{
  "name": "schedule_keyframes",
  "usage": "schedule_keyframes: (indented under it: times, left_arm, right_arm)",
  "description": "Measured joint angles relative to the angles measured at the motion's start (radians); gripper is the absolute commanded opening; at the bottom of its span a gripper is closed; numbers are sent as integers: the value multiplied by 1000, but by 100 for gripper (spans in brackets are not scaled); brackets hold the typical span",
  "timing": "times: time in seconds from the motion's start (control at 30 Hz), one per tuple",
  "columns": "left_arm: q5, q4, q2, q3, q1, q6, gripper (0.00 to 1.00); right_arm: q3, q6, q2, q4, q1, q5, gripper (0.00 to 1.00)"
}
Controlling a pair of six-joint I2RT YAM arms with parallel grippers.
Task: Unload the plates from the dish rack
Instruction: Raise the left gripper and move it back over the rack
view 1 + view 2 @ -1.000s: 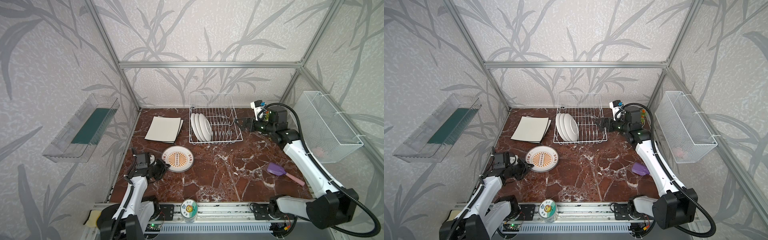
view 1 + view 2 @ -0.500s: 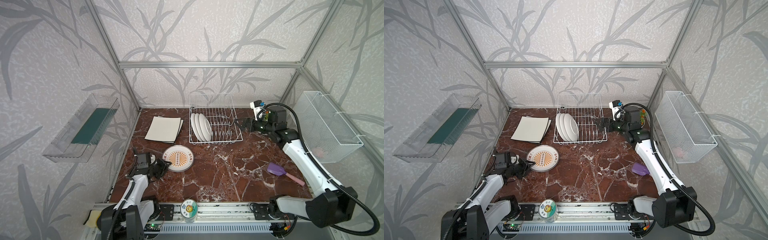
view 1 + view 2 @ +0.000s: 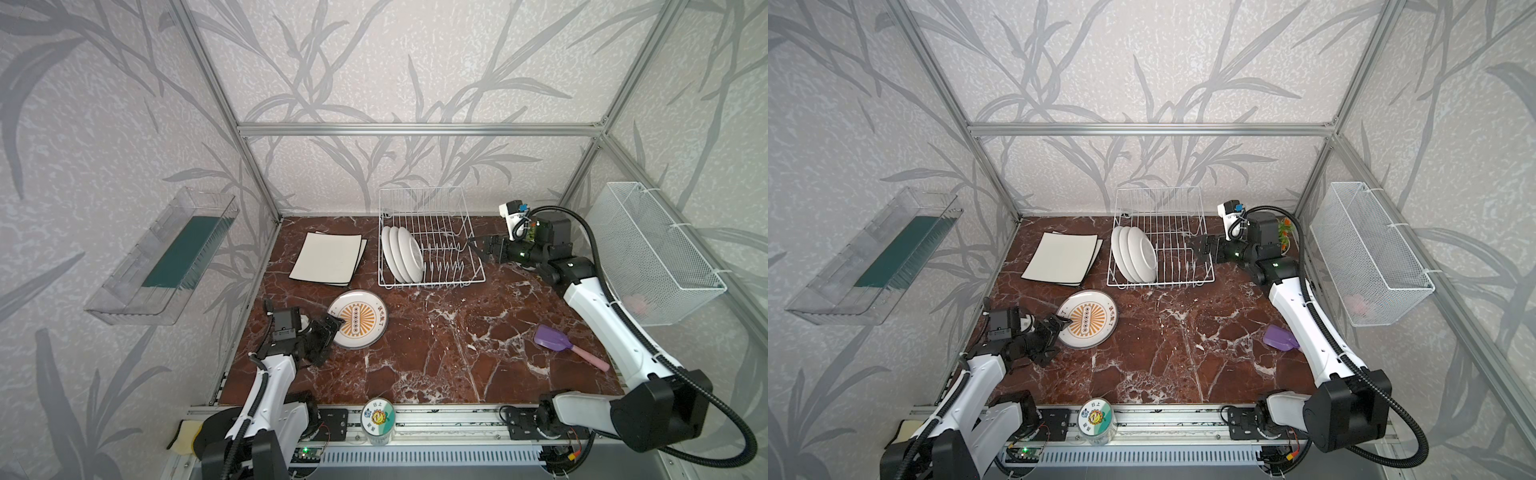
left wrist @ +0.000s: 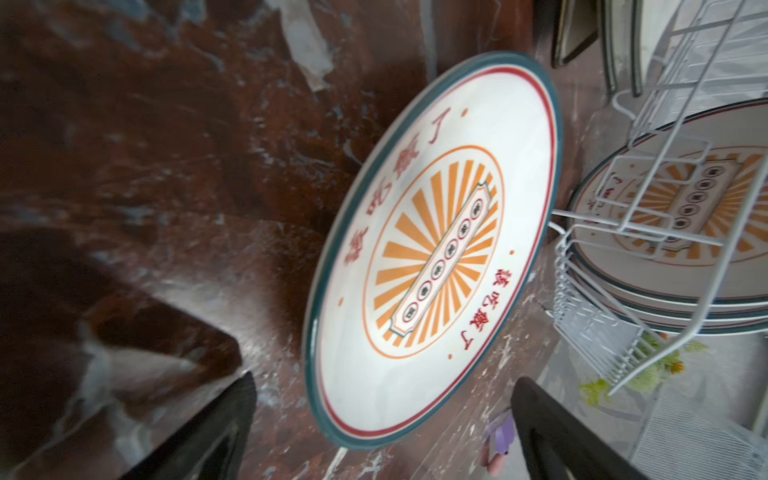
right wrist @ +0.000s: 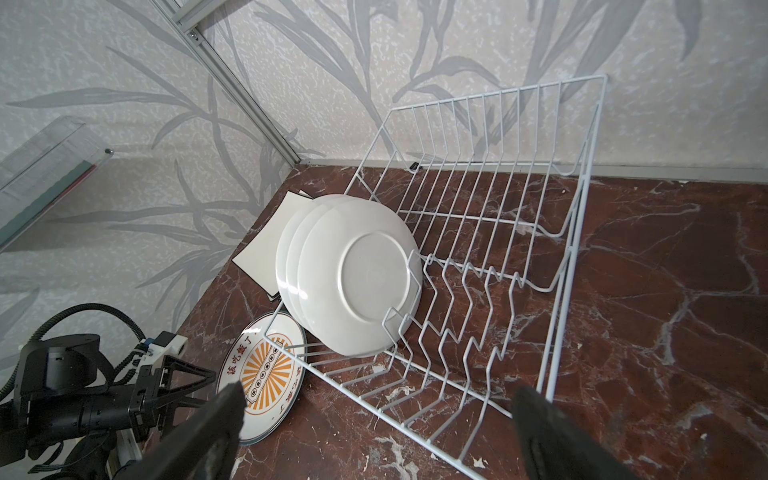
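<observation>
Since a second ago the left gripper [image 3: 330, 337] has spread its jaws. They were closed at the rim of the orange-rayed plate [image 3: 358, 319] and now stand wide apart, with that plate lying flat on the marble tabletop [image 3: 436, 353]. In the left wrist view the plate's [image 4: 432, 249] near edge sits between the two dark fingers [image 4: 208, 436]. Whether either one touches the rim I cannot tell. In both top views one fingertip overlaps the plate's edge [image 3: 1087, 318].

The right gripper [image 3: 478, 248] hangs at the right end of the dish rack [image 3: 436, 285], jaws also wide apart and holding nothing. Straight ahead of them, past rows of bare tines, three white plates [image 5: 353, 282] stand on edge at the rack's far end, leaning with their undersides toward these jaws. Beyond that end of the rack [image 5: 498, 249], square plates [image 3: 328, 259] lie stacked flat on the tabletop, the cream one on top. A purple scoop [image 3: 550, 337] lies well behind the right jaws, beside that arm.
</observation>
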Motion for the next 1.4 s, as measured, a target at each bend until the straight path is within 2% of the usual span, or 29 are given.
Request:
schedule_keyframes:
  times: [0.1,0.3,0.5,0.73,0.93,1.17,1.4]
  left_arm:
    - [-56,-94,-14,50,0,8,99]
    - [-156,-231,-59,243,0,54,99]
    - [-142,-232,-23,420,0,180,99]
    - [-69,-225,119,601,-34,334,99]
    - [-73,-226,254,763,-129,444,99]
    - [-79,-183,430,872,-245,455,93]
    - [-92,-179,628,1006,-311,456,85]
  right_arm:
    - [0,0,0,0,0,0,99]
    - [0,3,0,0,0,-7,99]
    - [-3,-4,11,0,16,-26,99]
    - [-31,-44,11,0,87,-32,99]
    - [-38,-87,11,18,133,-32,99]
    - [-62,-117,12,37,174,-4,99]
    - [-72,-118,18,46,180,32,99]
